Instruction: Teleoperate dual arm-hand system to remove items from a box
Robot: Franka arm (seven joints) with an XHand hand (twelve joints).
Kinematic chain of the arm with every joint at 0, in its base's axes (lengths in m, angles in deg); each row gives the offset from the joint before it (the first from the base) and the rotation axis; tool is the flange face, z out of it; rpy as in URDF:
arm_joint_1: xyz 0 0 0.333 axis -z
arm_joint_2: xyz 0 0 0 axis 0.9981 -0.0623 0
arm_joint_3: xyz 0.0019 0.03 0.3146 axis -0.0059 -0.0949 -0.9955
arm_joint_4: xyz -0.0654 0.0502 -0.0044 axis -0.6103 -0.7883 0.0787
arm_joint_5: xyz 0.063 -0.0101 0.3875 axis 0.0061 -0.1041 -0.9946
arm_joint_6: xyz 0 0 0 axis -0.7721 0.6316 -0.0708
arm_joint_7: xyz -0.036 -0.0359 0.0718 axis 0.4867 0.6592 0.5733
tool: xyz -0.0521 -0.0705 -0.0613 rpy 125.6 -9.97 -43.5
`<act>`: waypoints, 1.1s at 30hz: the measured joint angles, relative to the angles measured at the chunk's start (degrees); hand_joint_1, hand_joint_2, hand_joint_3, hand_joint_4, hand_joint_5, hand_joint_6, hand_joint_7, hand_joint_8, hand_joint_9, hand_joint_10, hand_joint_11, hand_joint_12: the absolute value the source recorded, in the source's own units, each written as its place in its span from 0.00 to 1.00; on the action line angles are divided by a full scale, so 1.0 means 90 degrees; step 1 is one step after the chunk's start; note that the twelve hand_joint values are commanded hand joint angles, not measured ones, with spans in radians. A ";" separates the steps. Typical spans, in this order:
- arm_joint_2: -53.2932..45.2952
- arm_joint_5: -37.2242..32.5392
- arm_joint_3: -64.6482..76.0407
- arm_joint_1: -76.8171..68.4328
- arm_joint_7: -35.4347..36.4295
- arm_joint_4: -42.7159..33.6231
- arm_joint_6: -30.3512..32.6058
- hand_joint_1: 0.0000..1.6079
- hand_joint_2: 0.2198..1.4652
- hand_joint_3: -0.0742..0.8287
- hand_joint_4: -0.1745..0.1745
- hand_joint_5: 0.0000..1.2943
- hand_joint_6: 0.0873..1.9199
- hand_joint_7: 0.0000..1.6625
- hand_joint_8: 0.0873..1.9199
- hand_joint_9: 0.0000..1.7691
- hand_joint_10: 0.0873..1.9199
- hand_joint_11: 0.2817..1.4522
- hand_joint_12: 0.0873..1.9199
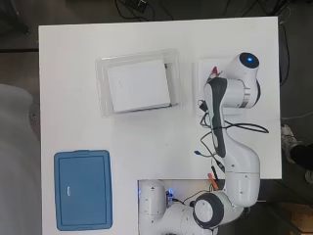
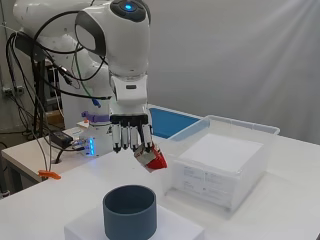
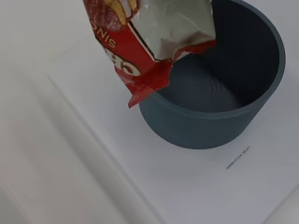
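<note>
Overhead: clear bin point(image 1: 102, 88) sits in the upper middle of the frame with a big white box point(image 1: 139, 85) filling most of it. Blue lid point(image 1: 82, 190) lies flat at the lower left. The arm point(image 1: 222, 132) runs up the right side and covers whatever's under it, so the hand isn't visible here.

Side: the hand point(image 2: 131, 134) points down in the centre-left, fingers pinched on a red and silver packet point(image 2: 150, 158) that dangles tilted from them, in the air. Below, at the bottom of the frame, a dark blue cup point(image 2: 130, 212) stands on a white box point(image 2: 172, 228); can't see into it from here. The bin is on the right, white box inside, lid behind it.

Wrist: packet hangs at the top of the frame over the cup's rim. The cup looks empty as far as I can see inside, standing on the box.
</note>
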 joint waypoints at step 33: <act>0.0075 -0.0028 0.0774 0.0275 0.0075 0.0037 0.0282 0.21 0.34 0.07 0.64 0.04 0.00 0.07 0.03 0.12 0.07 0.12 0.06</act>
